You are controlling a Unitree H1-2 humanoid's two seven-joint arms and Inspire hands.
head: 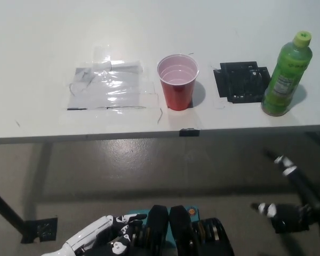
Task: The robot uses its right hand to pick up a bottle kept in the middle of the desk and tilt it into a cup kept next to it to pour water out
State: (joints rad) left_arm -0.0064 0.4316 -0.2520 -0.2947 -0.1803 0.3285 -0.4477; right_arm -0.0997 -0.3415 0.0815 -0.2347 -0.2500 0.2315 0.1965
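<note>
Head view. Step in hand, as judged: the approach, nothing yet grasped.

Right hand: black, low at lower right, below and well apart from the desk's near edge; fingers apart, holding nothing.

Left hand: white, resting at lower left, off the desk; openness cannot be told.

Bottle: green, upright, cap on, close to the near edge toward the right end; fill level not readable through the label.

Cup: red, upright, mouth open, mid-desk near the near edge; inside pale, apparently empty.

Black mat: flat between cup and bottle.

Clear plastic sheet: flat left of cup.

Next move, likely: raise and reach forward to the bottle, close around its body, keep it upright.
</note>
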